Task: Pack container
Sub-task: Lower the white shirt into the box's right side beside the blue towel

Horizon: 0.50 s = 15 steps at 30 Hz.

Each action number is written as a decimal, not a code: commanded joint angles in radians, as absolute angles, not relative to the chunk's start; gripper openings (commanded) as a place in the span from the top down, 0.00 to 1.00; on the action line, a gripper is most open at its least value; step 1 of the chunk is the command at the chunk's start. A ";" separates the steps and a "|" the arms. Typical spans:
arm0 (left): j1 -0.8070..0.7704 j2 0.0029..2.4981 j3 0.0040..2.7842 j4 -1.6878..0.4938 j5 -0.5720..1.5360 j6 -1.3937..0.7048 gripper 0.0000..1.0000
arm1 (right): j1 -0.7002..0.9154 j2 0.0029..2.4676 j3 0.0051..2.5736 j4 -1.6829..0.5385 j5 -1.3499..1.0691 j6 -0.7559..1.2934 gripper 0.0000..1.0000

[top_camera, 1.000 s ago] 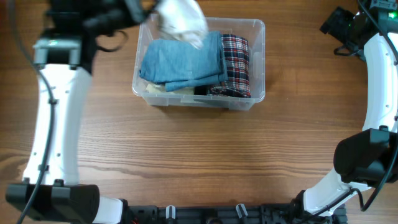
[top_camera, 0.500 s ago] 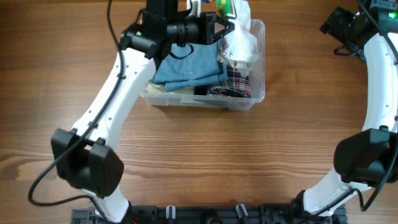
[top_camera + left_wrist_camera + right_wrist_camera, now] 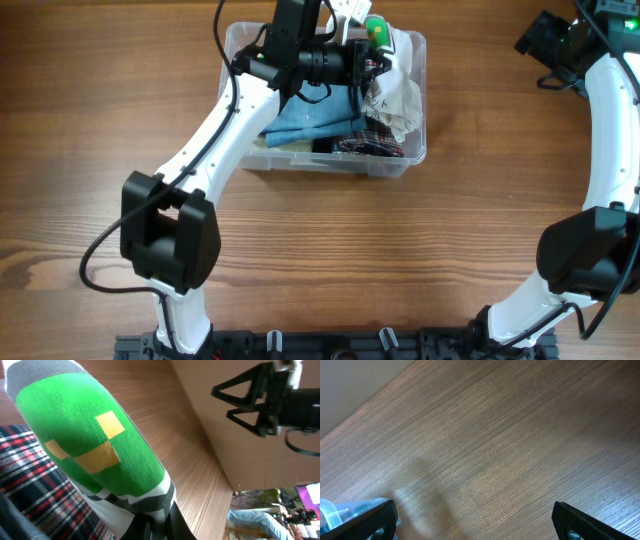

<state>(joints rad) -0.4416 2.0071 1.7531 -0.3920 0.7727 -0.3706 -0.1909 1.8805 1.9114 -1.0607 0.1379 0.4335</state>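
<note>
Moved: left hand (image 3: pixel 358 58) has swung from the bin's 11 o'clock corner to over its 1 o'clock end; white cloth (image 3: pixel 398 92) now droops inside.
Left hand: clamped on the white cloth, by its green patch (image 3: pixel 90 445).
Container (image 3: pixel 330 164): at 12 o'clock on the table (image 3: pixel 300 260), directly beneath that hand, holding blue cloth (image 3: pixel 320 115) and plaid cloth (image 3: pixel 375 142).
Right hand (image 3: pixel 475 521): jaws wide apart, at 2 o'clock, well apart from the container.

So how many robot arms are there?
2. The left arm reaches over the container, holding a white-and-green garment; the right arm is at the table's right edge. No others show.
</note>
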 commanded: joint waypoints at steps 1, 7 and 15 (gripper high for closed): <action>-0.441 2.027 1.754 -0.385 0.765 -0.344 0.96 | -0.187 1.893 1.905 -1.058 0.133 0.447 0.00; -0.439 2.050 1.753 -0.406 0.723 -0.343 0.88 | -0.187 1.893 1.905 -1.057 0.133 0.447 0.00; -0.413 2.050 1.753 -0.476 0.600 -0.343 0.31 | -0.187 1.893 1.905 -1.058 0.133 0.447 0.00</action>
<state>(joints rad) -0.4339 2.0377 1.7531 -0.4728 0.6369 -0.3508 -0.1909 1.8805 1.9114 -1.0607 0.1379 0.4339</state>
